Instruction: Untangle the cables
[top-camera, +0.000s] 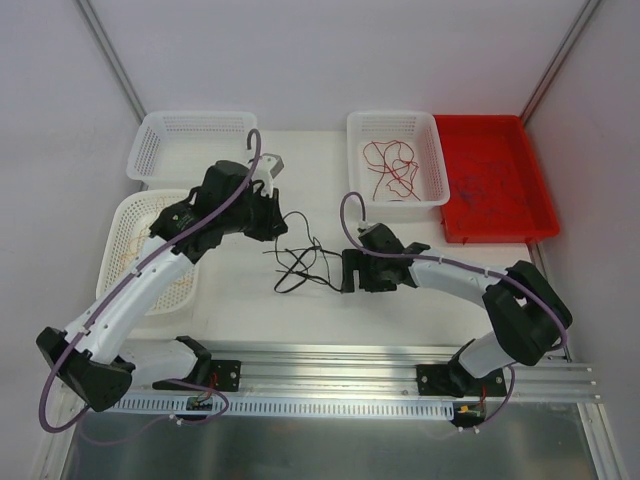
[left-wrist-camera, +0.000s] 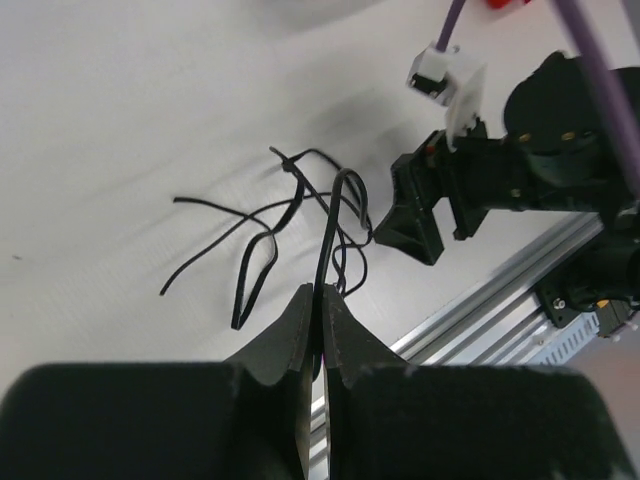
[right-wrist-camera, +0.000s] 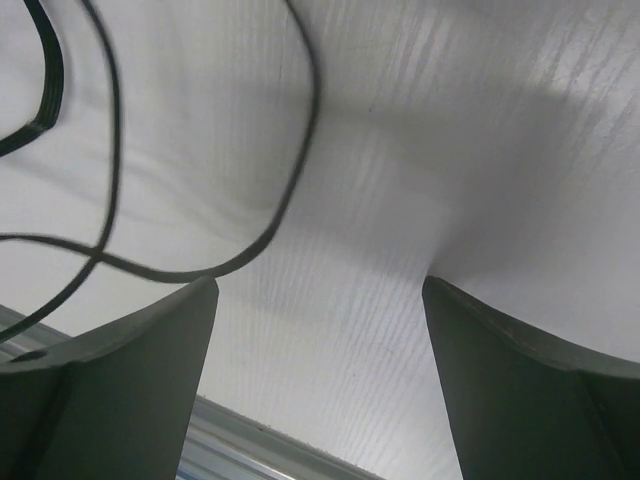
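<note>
A tangle of thin black cables (top-camera: 300, 258) lies on the white table between the two grippers. My left gripper (left-wrist-camera: 320, 295) is shut on one black cable (left-wrist-camera: 330, 225) that rises from the tangle. In the top view the left gripper (top-camera: 282, 228) sits at the tangle's upper left. My right gripper (top-camera: 346, 270) is open and empty just right of the tangle, close above the table; black loops (right-wrist-camera: 110, 150) lie just beyond its left finger (right-wrist-camera: 130, 370). Red cables (top-camera: 392, 166) lie in a white basket (top-camera: 437, 160). Dark cables (top-camera: 490, 185) lie in the red tray (top-camera: 545, 215).
A white basket (top-camera: 150, 140) stands at the back left, and another (top-camera: 120, 215) under my left arm holds thin yellow-orange wires. An aluminium rail (top-camera: 350, 365) runs along the table's near edge.
</note>
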